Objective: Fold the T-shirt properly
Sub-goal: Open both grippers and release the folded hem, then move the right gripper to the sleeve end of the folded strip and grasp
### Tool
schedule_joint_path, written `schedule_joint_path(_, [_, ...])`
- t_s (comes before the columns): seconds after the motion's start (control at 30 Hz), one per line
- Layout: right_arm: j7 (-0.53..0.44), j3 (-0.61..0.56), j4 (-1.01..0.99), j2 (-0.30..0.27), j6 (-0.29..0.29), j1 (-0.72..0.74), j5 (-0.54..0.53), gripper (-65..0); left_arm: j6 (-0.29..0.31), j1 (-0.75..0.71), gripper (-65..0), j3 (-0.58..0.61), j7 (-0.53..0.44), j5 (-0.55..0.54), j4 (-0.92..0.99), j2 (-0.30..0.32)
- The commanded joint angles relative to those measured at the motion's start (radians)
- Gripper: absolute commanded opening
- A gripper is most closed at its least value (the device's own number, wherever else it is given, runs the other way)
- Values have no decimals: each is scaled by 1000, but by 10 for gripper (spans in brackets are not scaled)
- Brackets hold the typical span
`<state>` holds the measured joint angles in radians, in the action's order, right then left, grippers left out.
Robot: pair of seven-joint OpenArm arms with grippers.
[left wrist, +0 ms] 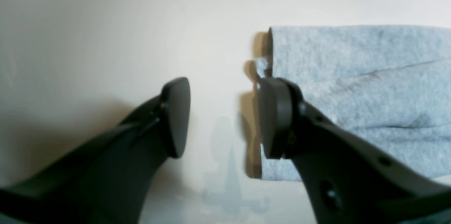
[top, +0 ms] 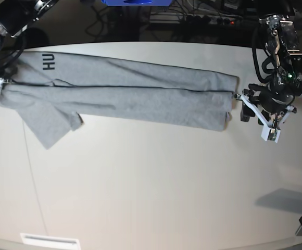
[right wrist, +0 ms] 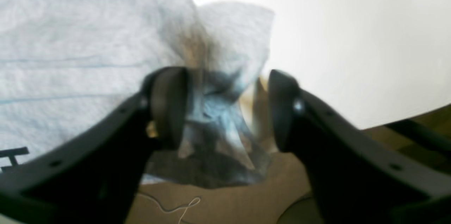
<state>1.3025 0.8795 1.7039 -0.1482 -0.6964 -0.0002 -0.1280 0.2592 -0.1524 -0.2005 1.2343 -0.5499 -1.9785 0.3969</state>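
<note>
We see the T-shirt (top: 125,96) stretched across top of desk (top: 156,192). Left end effector (left wrist: 223,120) open, empty, at shirt's right edge. Right end effector (right wrist: 225,109) open w/ bunched fabric between jaws.

Lab – white table (top: 156,182), cable tangle (top: 192,15) behind.

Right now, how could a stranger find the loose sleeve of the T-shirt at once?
Start at the white table and the long grey T-shirt stretched across it. In the base view, follow it leftwards. The sleeve is the only flap angling off the band toward the camera.
</note>
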Motion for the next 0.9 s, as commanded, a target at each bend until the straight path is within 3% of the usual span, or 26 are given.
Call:
schedule_joint_path(0.0, [-11,2,17,-21,-2,12,0,-229,-5,26,-329,-4,-20,-3,-14,14])
schedule_joint_path(0.13, [-11,2,17,-21,-2,13,0,-135,-5,37,-329,2,-20,-6,-12,7])
schedule_joint_path(0.27, [-19,2,18,-23,-2,16,1,-128,-5,38,-329,-4,-20,-9,-14,4])
schedule_joint_path(0.33, [-21,2,20,-55,-2,19,24,-126,-5,40,-329,-6,-20,-9,-14,-10])
schedule_joint_path(0.47, [-82,2,49,-67,-2,33,41,-81,-5,41,-329,3,-20,-9,-14,-39])
schedule_joint_path(0.63, [-122,-6,75,-101,-2,44,43,-75,-5,81,-329,5,-18,-9,-15,-66])
schedule_joint_path(0.73, [-96,-1,63,-120,51,68,41,-74,-5,95,-329,5,-17,-8,-14,-66])
schedule_joint_path(0.87, [-76,2,55,-115,77,70,37,-74,-5,104,-329,5,-17,-9,-12,-69])
